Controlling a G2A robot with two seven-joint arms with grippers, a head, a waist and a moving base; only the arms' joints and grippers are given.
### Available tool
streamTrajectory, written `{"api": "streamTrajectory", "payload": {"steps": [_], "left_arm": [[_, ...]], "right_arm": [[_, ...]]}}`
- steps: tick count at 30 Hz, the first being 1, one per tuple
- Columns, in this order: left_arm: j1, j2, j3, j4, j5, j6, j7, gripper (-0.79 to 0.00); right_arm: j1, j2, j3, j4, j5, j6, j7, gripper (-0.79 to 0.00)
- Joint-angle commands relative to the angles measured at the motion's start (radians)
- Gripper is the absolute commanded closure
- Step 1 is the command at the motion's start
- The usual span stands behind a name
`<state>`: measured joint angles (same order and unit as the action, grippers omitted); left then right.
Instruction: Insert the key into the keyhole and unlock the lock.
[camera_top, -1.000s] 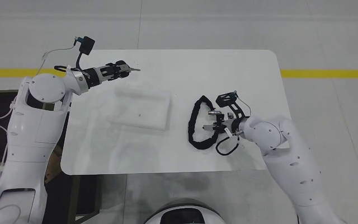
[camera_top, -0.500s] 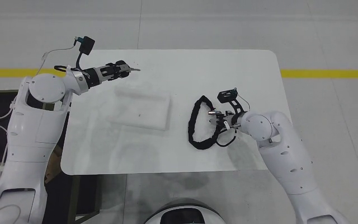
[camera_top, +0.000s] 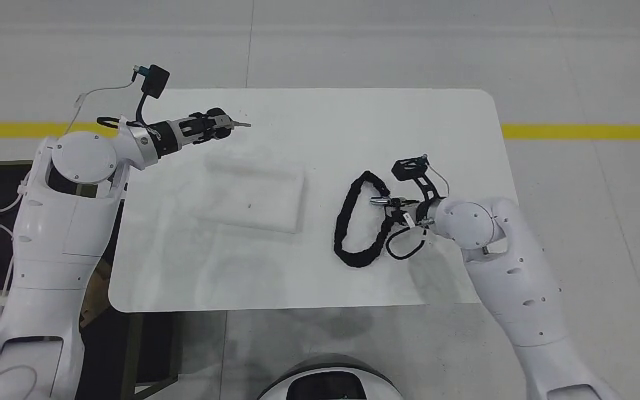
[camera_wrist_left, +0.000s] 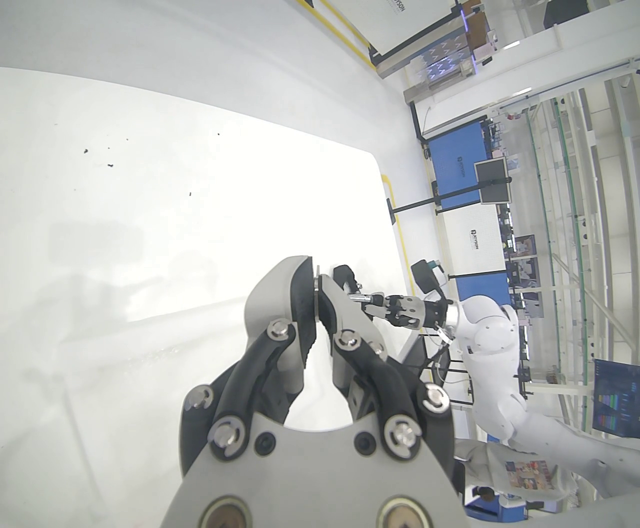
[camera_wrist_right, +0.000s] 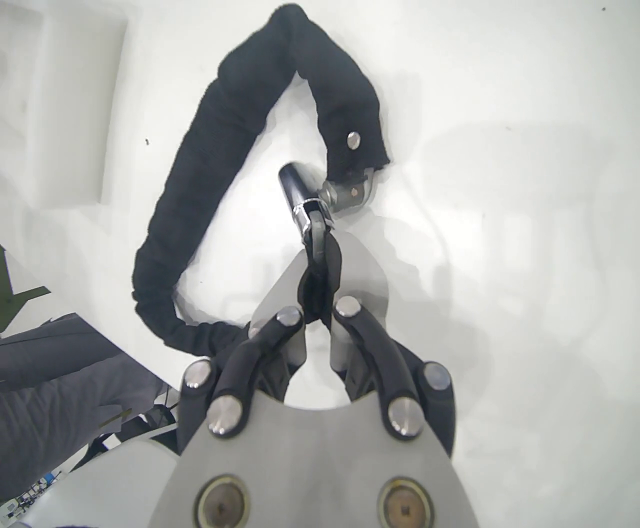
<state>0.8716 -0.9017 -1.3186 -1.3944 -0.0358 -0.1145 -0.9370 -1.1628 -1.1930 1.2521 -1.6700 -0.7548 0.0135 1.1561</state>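
Jaws of the right gripper (camera_wrist_right: 320, 260) were pinched shut on the metal end of the lock (camera_wrist_right: 200, 165). The lock lay looped, right of centre on the table (camera_top: 400, 130). Over the table's far left, the left gripper (camera_wrist_left: 316, 287) had its jaws closed on a thin metal piece (camera_wrist_left: 316, 278).

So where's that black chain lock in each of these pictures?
Top view: chain lock right of the table centre, beside the right gripper.
Left wrist view: far off, a black bit of it past the left gripper, by the right gripper.
Right wrist view: looped ahead of the right gripper, which grips its metal end.
Shared landmark: the right gripper.
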Motion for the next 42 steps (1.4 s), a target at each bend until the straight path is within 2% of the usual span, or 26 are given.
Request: {"api": "streamTrajectory", "payload": {"steps": [1,7,11,18,20,22,24,28,32,34,42], "left_arm": [[0.0,0.0,0.0,0.0,0.0,0.0,0.0,0.0],[0.0,0.0,0.0,0.0,0.0,0.0,0.0,0.0],[0.0,0.0,0.0,0.0,0.0,0.0,0.0,0.0],[0.0,0.0,0.0,0.0,0.0,0.0,0.0,0.0],[0.056,-0.004,-0.037,-0.068,-0.082,-0.023,0.101,0.0],[0.086,-0.015,-0.043,-0.11,-0.237,-0.027,0.13,0.0],[0.097,-0.028,-0.023,-0.136,-0.349,-0.05,0.143,0.0],[0.081,-0.061,0.057,-0.111,-0.569,-0.044,0.134,0.0],[0.032,-0.092,0.148,-0.082,-0.623,-0.021,0.072,0.0],[0.006,-0.103,0.171,-0.063,-0.582,-0.021,0.097,0.0],[0.006,-0.103,0.171,-0.063,-0.582,-0.021,0.097,0.0]], "right_arm": [[-0.011,0.002,0.045,-0.02,0.086,-0.013,0.001,0.0],[-0.065,0.01,0.16,-0.101,0.287,-0.065,-0.038,0.0],[-0.086,0.009,0.18,-0.104,0.458,-0.156,-0.071,0.0],[-0.102,0.008,0.181,-0.111,0.47,-0.156,-0.085,0.0],[-0.175,0.01,0.2,-0.173,0.481,-0.226,-0.168,0.0],[-0.2,0.006,0.198,-0.167,0.578,-0.325,-0.242,0.0],[-0.194,0.002,0.185,-0.136,0.66,-0.435,-0.285,0.0],[-0.156,-0.004,0.143,-0.039,0.827,-0.581,-0.295,0.0],[-0.108,-0.005,0.115,0.035,0.953,-0.642,-0.236,0.0],[-0.085,-0.003,0.131,0.057,0.959,-0.682,-0.225,0.0],[-0.081,-0.001,0.141,0.06,0.942,-0.694,-0.232,0.0]]}}
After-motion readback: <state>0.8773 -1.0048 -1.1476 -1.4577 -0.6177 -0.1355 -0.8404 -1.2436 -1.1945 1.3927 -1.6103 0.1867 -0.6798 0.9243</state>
